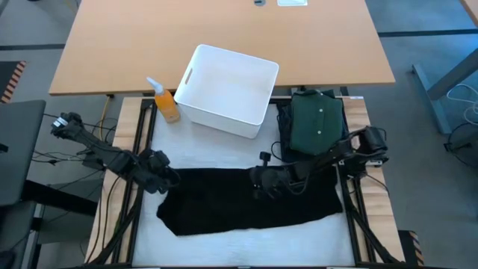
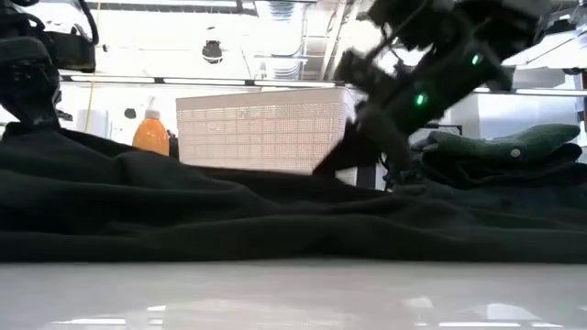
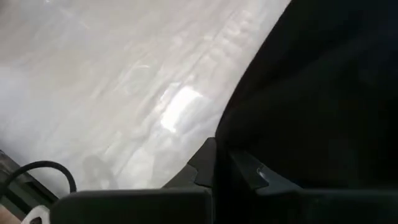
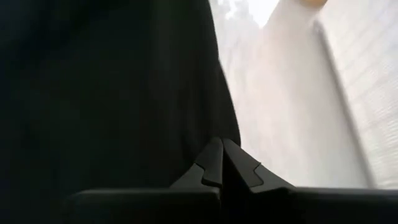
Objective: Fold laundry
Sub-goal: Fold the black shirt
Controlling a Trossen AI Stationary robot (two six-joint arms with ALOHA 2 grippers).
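Note:
A black garment (image 1: 254,202) lies spread across the white table top, its long side running left to right. My left gripper (image 1: 163,181) is shut at the garment's far left corner. My right gripper (image 1: 260,181) is shut on the garment's far edge, about midway along it. In the low view the cloth lies low under my right gripper (image 2: 362,147). A folded dark green buttoned shirt (image 1: 317,123) rests flat on the table at the back right. My left gripper pinches the black garment's far left edge (image 3: 233,134) between its two fingers, slanting down from the table's left. The cloth there is raised off the table (image 2: 37,137); the rest lies flat. One layer or several, I cannot tell. My right gripper pinches the garment's far edge (image 4: 214,124) between its two fingers, slanting down from the table's right. The cloth is low at the fingers, and the remainder stays on the table.
A white plastic bin (image 1: 224,90) stands at the back centre, with an orange spray bottle (image 1: 166,101) to its left. A strip of bare white table (image 1: 239,250) lies along the near edge.

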